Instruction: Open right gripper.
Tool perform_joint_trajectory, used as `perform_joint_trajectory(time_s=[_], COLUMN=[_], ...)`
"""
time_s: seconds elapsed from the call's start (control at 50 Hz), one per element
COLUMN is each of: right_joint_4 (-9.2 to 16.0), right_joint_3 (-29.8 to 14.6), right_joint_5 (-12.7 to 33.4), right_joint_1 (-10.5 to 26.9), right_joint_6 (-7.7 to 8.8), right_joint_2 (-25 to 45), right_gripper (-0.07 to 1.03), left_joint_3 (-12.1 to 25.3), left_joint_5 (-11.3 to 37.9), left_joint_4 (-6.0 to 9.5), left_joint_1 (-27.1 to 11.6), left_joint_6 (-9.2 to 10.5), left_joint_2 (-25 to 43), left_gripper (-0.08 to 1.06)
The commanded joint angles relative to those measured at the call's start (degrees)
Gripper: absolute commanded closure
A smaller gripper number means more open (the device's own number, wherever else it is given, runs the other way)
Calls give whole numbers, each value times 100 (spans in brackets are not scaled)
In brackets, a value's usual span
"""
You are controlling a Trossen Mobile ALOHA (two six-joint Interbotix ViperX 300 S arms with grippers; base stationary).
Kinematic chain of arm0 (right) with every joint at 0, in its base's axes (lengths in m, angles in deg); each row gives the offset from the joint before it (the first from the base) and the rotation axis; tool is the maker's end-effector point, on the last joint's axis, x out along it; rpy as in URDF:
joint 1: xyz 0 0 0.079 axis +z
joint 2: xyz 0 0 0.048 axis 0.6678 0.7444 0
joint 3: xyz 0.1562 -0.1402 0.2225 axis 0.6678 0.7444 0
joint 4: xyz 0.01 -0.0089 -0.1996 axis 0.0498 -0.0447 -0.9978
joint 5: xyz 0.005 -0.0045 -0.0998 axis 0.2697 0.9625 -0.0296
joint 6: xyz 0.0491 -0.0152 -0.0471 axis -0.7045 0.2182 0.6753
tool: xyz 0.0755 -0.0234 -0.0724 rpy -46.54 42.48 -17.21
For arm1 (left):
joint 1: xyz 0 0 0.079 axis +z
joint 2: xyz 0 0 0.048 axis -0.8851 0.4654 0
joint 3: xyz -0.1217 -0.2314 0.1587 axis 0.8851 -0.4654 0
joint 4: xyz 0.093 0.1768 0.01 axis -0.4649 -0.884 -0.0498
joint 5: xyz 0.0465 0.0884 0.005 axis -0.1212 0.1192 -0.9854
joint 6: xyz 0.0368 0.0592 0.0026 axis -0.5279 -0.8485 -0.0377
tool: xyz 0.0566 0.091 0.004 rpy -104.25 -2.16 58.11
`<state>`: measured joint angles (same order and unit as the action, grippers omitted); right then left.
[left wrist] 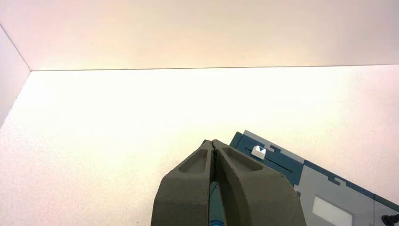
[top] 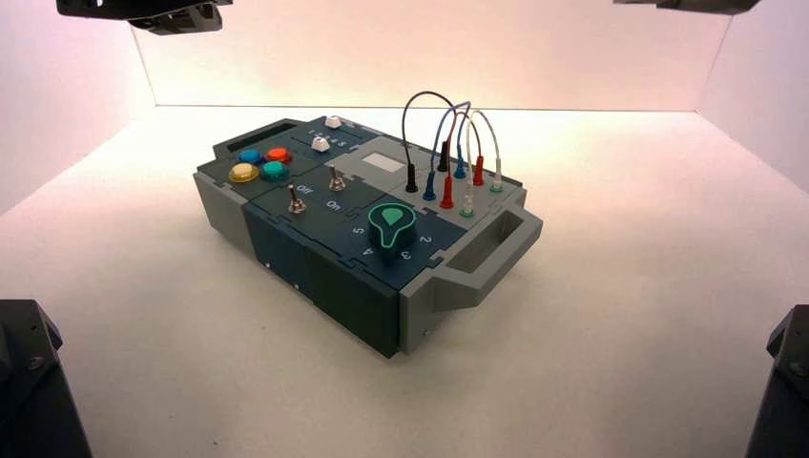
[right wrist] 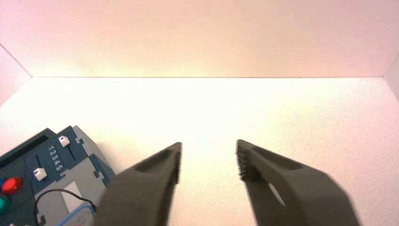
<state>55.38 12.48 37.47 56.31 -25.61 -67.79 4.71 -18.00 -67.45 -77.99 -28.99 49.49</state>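
Observation:
My right gripper is open, its two dark fingers only partly spread with nothing between them, held above the white table beside the box. In the high view it shows only as a thin black sliver at the top right edge. My left gripper is shut and empty, its tips pressed together above the box's far corner; in the high view it is the larger black part at the top left. The box stands turned in the middle of the table.
The box bears four coloured buttons, two toggle switches, a green knob, two white-capped sliders and plugged wires. The slider caps also show in the right wrist view. Black corner blocks flank the front.

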Motion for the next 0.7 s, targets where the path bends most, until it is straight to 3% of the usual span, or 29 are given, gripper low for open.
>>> perform_joint_trajectory(time_s=[0.02,0.16,0.7], right_joint_4=[-9,0,0], right_joint_3=[-132,-167,-132], right_joint_5=[-70,-35,44], right_joint_1=[0,0,0], right_joint_6=[9,0,-9], right_joint_2=[35,44,-193], right_gripper=[11,-3,-3], left_joint_3=[167,167,176], left_joint_5=[-62,-53,-62], left_joint_4=[0,0,-9], left_joint_1=[26,26,35], left_joint_6=[-18,-18,-44], left_joint_2=[-53,-44,-35], left_gripper=[101,101,101])
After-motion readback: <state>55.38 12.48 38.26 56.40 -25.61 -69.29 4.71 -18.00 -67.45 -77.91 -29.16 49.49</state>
